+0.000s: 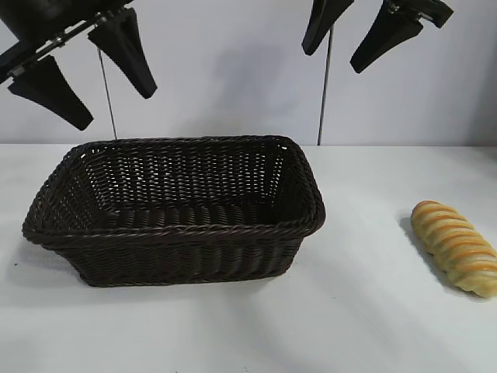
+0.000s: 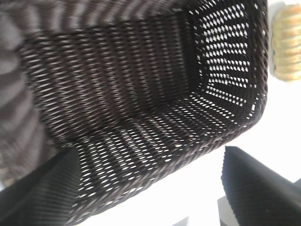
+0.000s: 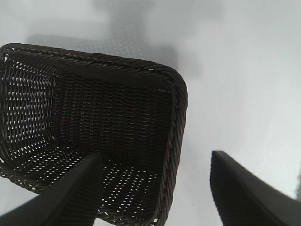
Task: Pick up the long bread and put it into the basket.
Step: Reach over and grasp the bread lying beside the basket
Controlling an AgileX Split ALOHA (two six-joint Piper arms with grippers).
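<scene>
long bread (image 1: pixel 456 246) on table, below right gripper (image 1: pixel 363 33)

Plain pale grey wall (image 1: pixel 233 70), white tabletop (image 1: pixel 233 326), soft even light, faint shadows

both grippers are matte black. the left gripper (image 1: pixel 84 74), at about ten o'clock in the exterior view, has two broad wedge-shaped fingers that taper to blunt tips, hung from a black bar with small silvery screws and a pale fitting. the right gripper (image 1: pixel 353 39), at about one o'clock, has the same tapering wedge fingers, with a bright metal fastener near the mount. seen from the wrists, the inner finger (image 2: pixel 37 197) faces carry a fine ribbed, cross-hatched texture, and the finger (image 3: pixel 249 193) edges are faintly serrated.
</scene>
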